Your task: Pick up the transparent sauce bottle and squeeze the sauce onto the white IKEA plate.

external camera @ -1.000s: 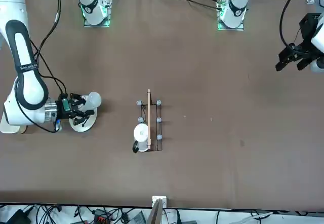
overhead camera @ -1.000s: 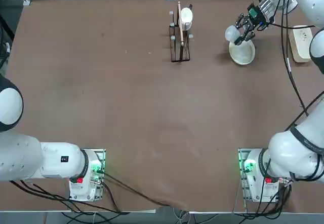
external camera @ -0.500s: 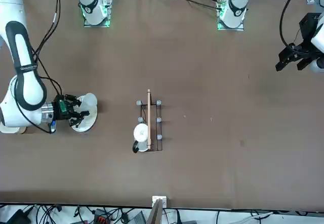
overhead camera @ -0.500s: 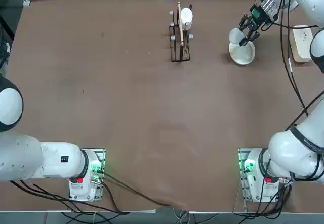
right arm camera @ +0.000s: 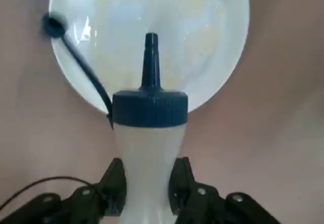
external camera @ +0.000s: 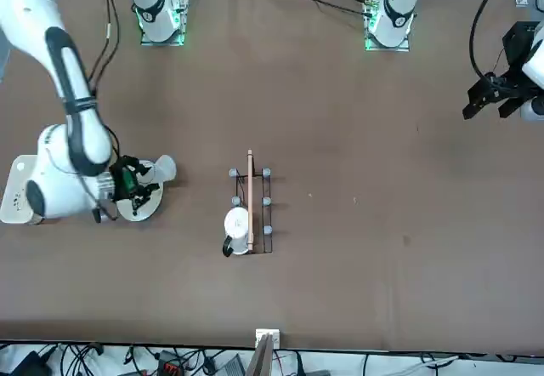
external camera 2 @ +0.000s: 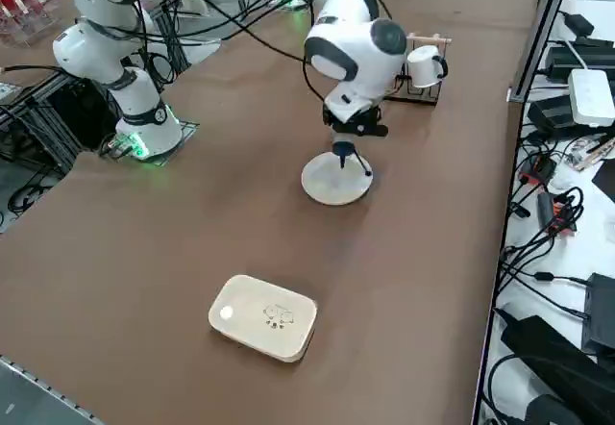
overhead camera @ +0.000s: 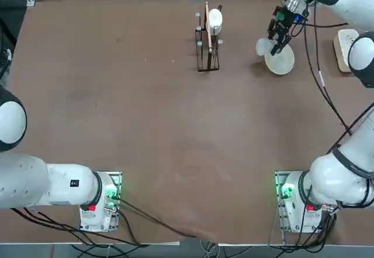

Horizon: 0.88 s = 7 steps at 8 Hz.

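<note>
Currently one transparent sauce bottle (right arm camera: 149,143), one white IKEA plate (right arm camera: 212,36), one black wire rack (overhead camera: 207,48) holding one small white mug (overhead camera: 215,18), and one white rounded-rectangular box (external camera 2: 264,316) are on or over the bench (overhead camera: 146,124). Right gripper (right arm camera: 148,183) hangs above the plate's edge, fingers (right arm camera: 114,183) pinching the bottle's body. Bottle's long axis runs in line with the fingers; its blue nozzle (right arm camera: 151,57) points down at the plate. One tethered cap (right arm camera: 53,25) dangles beside it.
</note>
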{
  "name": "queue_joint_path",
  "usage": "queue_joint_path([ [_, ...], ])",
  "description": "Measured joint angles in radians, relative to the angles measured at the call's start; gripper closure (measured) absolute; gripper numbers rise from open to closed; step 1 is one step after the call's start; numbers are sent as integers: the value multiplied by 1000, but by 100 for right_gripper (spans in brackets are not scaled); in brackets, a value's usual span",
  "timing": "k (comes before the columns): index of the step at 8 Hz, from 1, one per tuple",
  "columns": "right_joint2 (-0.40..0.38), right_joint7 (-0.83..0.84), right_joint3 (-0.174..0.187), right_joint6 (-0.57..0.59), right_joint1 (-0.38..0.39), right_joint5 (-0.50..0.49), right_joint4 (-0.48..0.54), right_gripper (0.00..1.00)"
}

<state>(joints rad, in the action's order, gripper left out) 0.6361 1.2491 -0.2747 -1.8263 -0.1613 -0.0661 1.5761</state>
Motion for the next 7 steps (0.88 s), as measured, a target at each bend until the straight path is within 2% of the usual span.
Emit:
queue_joint_path([
  [2, -2, 212, -1, 0, 83, 214, -1, 61],
  [3, -3, 293, -1, 0, 110, 269, -2, 61],
  [7, -32, 351, 0, 53, 129, 298, -53, 61],
])
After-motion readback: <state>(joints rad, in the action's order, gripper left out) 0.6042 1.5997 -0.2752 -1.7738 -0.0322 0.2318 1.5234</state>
